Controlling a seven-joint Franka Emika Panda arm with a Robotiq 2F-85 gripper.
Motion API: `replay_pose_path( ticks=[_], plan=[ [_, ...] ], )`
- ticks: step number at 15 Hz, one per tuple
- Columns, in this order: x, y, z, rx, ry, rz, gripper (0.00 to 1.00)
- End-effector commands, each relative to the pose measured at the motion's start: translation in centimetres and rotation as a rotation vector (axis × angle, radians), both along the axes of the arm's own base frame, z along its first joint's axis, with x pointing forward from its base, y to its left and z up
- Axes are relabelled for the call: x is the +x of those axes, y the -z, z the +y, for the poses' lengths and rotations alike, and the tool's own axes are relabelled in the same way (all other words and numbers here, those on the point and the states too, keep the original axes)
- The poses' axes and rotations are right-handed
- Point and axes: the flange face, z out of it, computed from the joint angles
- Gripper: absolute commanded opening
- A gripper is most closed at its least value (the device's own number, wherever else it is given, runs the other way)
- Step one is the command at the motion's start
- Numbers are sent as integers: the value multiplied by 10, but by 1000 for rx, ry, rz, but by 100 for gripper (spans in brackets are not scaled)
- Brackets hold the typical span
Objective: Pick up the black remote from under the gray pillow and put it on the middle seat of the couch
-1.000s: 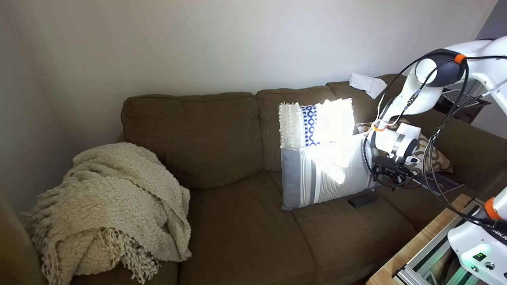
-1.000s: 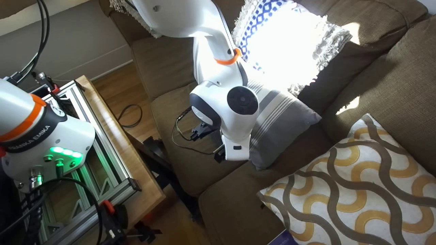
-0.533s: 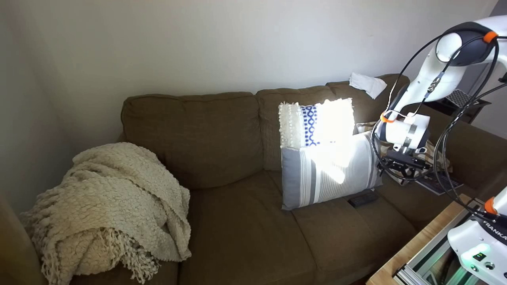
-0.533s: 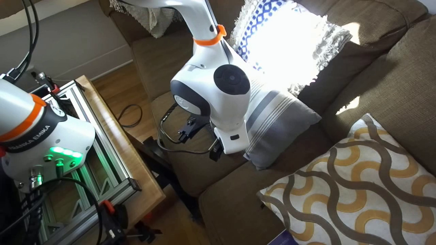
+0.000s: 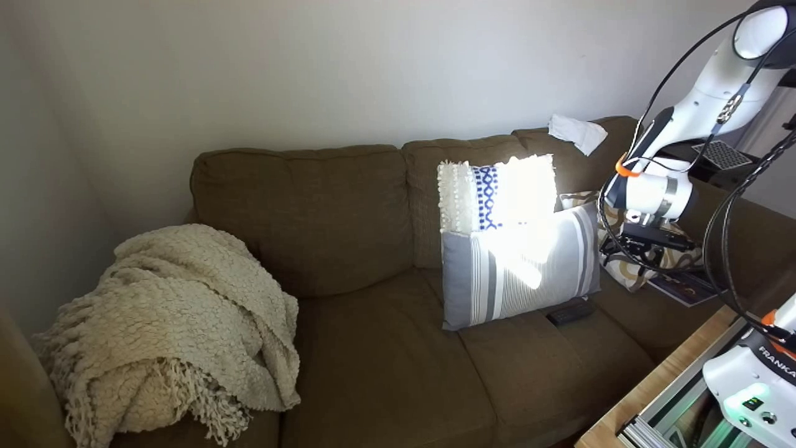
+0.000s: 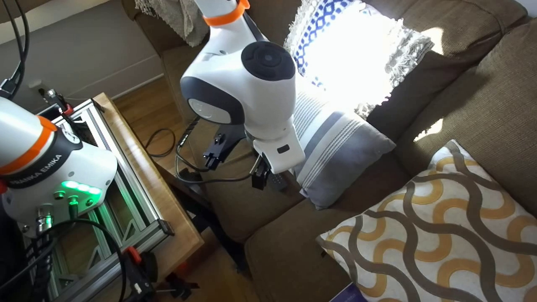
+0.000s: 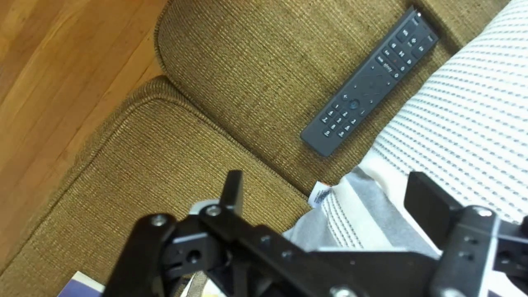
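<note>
The black remote point(image 5: 570, 313) lies flat on the middle seat point(image 5: 563, 367) of the couch point(image 5: 305, 205). In the wrist view the remote point(image 7: 371, 80) shows whole, beside the edge of the gray pillow point(image 7: 474, 111), not under it. In an exterior view the remote point(image 6: 277, 181) is partly hidden by the arm. The striped gray pillow point(image 5: 466, 280) leans on the backrest and also shows in an exterior view point(image 6: 348, 155). My gripper point(image 7: 326, 181) is open and empty, above the pillow's corner and the seat seam. In an exterior view the gripper point(image 5: 631, 258) is right of the pillow.
A blue-and-white fringed pillow point(image 5: 485, 193) stands behind the gray one. A tan patterned pillow point(image 6: 419, 218) and a purple book point(image 5: 684, 287) lie on the right seat. A cream blanket point(image 5: 180, 323) covers the left end. The arm's table point(image 6: 184, 226) fronts the couch.
My arm has drawn up and back, away from the gray pillow. The remote now shows beside the arm where the arm hid it. The remote and pillows have not moved.
</note>
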Motion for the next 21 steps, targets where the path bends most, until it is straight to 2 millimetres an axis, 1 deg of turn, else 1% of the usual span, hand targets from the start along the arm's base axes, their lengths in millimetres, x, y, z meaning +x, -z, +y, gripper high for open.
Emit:
replay_pose_path(
  ticks=[1, 6, 9, 13, 17, 21],
  plan=[
    [-9, -29, 5, -11, -59, -21, 100],
    [-7, -60, 9, -70, -154, -77, 100],
    [-5, -74, 11, -101, -216, -97, 100],
    [-5, -89, 11, -128, -301, -100, 100],
    [-4, -99, 8, -153, -374, -98, 100],
    [-8, -110, 10, -152, -432, -103, 100]
  ],
)
